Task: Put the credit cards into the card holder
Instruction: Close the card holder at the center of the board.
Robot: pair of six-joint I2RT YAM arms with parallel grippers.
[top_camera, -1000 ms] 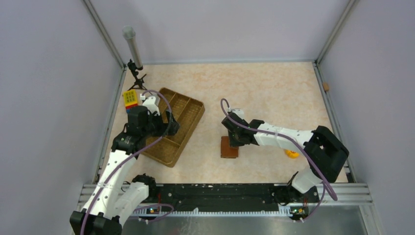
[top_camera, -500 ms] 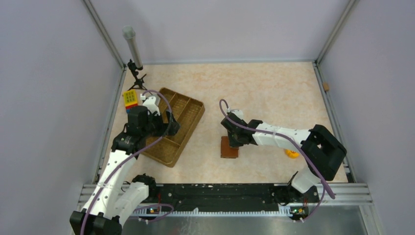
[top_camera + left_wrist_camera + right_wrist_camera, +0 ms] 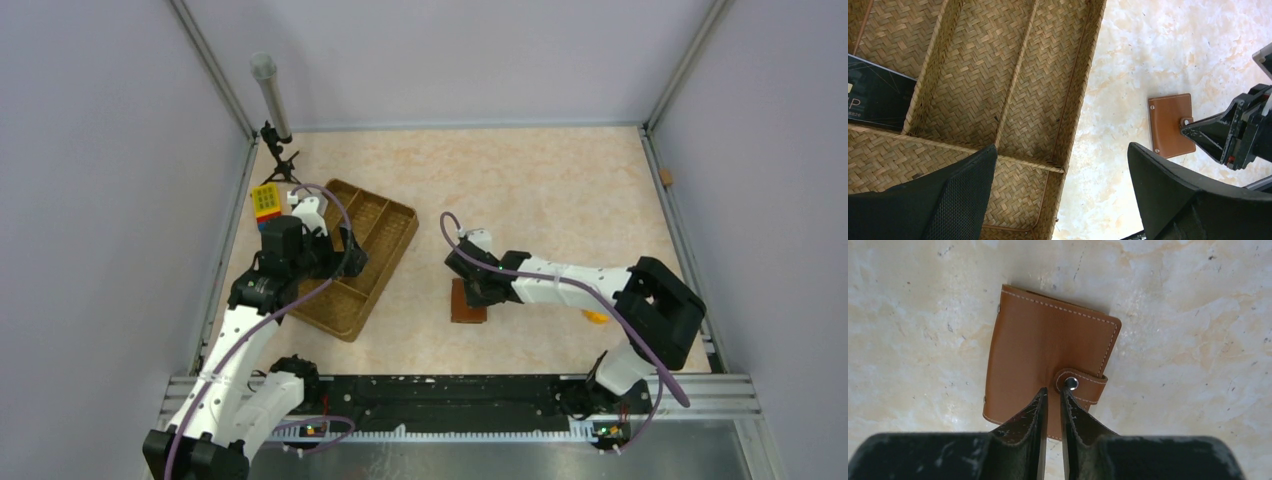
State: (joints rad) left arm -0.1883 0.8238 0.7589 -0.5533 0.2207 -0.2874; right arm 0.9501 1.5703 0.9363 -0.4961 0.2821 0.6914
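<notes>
The brown card holder (image 3: 466, 304) lies closed on the table; it also shows in the left wrist view (image 3: 1169, 125). In the right wrist view the card holder (image 3: 1043, 350) has its snap strap fastened. My right gripper (image 3: 480, 288) hangs just over it, its jaws all but shut with nothing between, tips (image 3: 1054, 391) at the snap. My left gripper (image 3: 348, 256) is open and empty above the tray. One dark card (image 3: 875, 95) with pale lettering lies in a tray compartment; it is hidden under the left arm in the top view.
The woven brown tray (image 3: 392, 220) with several compartments sits left of centre. A yellow-and-blue block (image 3: 266, 201) stands at its far left corner. A grey tube on a small stand (image 3: 270, 95) is in the back left corner. A yellow object (image 3: 597, 316) lies under the right arm.
My right gripper has shifted a little to the left over the card holder. The left arm and the holder have not moved.
</notes>
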